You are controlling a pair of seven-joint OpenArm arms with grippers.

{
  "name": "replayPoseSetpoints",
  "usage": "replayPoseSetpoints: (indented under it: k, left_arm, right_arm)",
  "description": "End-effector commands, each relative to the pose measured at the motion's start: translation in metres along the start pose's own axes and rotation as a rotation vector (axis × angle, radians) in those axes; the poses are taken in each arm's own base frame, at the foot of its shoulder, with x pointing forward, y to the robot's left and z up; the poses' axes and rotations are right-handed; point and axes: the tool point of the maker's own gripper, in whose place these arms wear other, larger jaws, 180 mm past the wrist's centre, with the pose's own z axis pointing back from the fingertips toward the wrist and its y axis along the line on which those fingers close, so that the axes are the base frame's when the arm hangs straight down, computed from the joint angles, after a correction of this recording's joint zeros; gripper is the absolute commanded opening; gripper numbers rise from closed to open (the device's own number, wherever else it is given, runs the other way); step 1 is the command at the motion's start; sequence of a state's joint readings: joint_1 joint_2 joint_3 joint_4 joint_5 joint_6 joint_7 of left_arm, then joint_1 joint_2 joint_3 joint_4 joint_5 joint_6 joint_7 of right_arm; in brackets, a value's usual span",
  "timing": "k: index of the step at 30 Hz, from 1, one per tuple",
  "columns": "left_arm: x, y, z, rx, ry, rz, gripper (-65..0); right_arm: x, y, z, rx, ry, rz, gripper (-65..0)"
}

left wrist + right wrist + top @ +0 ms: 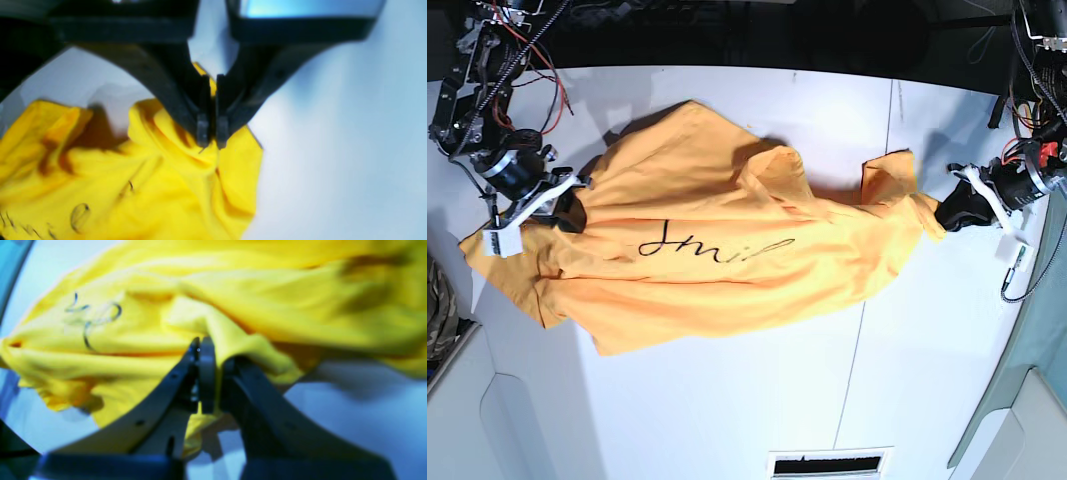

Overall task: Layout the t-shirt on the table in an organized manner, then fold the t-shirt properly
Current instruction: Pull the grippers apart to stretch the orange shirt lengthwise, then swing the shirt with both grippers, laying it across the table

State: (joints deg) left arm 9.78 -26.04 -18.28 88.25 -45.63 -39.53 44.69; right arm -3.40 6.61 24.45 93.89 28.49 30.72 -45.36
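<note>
My left gripper (949, 213) and right gripper (562, 205) each pinch an edge of the wrinkled orange-yellow cloth t-shirt (717, 260), spread mid-frame across the white desk (727, 420).

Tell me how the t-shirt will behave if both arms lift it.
The t-shirt is likely floppy: it lies wrinkled and bunches at the left gripper and right gripper. Its middle would probably sag onto the table.
</note>
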Motion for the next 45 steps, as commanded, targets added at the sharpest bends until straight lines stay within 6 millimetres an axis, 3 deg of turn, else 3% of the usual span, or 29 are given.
replayPoseSetpoints:
  k: [1,6,9,13,16,18,21,23,26,30,32,35,37,38,40,42,45]
  left_arm:
    - [0.016,-0.007,0.005,-0.022,-0.045,-0.039,-65.0]
    - [-0.016,-0.058,0.000,-0.156,0.025,-0.047,-65.0]
    - [-0.037,-0.102,-0.011,-0.284,0.082,-0.049,-65.0]
    - [-0.068,-0.173,-0.029,-0.461,0.158,-0.053,-65.0]
    - [-0.090,-0.223,-0.037,-0.564,0.208,-0.081,-65.0]
    - [-0.100,-0.255,-0.038,-0.635,0.227,-0.087,-65.0]
    - [-0.112,-0.301,-0.036,-0.742,0.252,-0.099,-65.0]
    - [-0.115,-0.335,-0.033,-0.814,0.249,-0.106,-65.0]
    - [-0.104,-0.363,-0.039,-0.860,0.217,-0.154,-65.0]
    - [-0.100,-0.370,-0.047,-0.853,0.221,-0.227,-65.0]
    - [-0.099,-0.368,-0.048,-0.849,0.219,-0.225,-65.0]
    - [-0.093,-0.364,-0.050,-0.836,0.197,-0.216,-65.0]
    - [-0.086,-0.360,-0.053,-0.825,0.180,-0.212,-65.0]
    - [-0.084,-0.358,-0.054,-0.819,0.174,-0.210,-65.0]
    - [-0.080,-0.355,-0.055,-0.813,0.163,-0.193,-65.0]
    - [-0.077,-0.352,-0.056,-0.806,0.155,-0.181,-65.0]
    - [-0.072,-0.346,-0.057,-0.795,0.139,-0.156,-65.0]
  right_arm:
    - [0.023,-0.012,0.010,-0.019,-0.070,0.011,-65.0]
    - [0.054,-0.052,0.042,-0.060,-0.156,-0.020,-65.0]
    - [0.080,-0.066,0.054,-0.089,-0.193,0.029,-65.0]
    - [0.130,-0.074,0.067,-0.113,-0.272,0.107,-65.0]
    - [0.176,-0.066,0.075,-0.092,-0.365,0.149,-65.0]
    - [0.204,-0.051,0.075,-0.063,-0.413,0.186,-65.0]
    - [0.237,-0.012,0.058,0.024,-0.444,0.261,-65.0]
    - [0.252,0.023,0.040,0.090,-0.439,0.328,-65.0]
    - [0.265,0.091,0.008,0.233,-0.416,0.405,-65.0]
    - [0.255,0.189,-0.033,0.412,-0.340,0.488,-65.0]
    - [0.236,0.235,-0.054,0.495,-0.275,0.509,-65.0]
    - [0.197,0.282,-0.088,0.568,-0.152,0.528,-65.0]
    - [0.168,0.298,-0.107,0.594,-0.069,0.525,-65.0]
    - [0.153,0.302,-0.115,0.602,-0.029,0.521,-59.9]
    - [0.130,0.306,-0.125,0.608,0.038,0.519,-39.3]
    - [0.117,0.306,-0.130,0.608,0.078,0.524,-25.4]
    - [0.114,0.304,-0.131,0.605,0.083,0.516,-23.1]
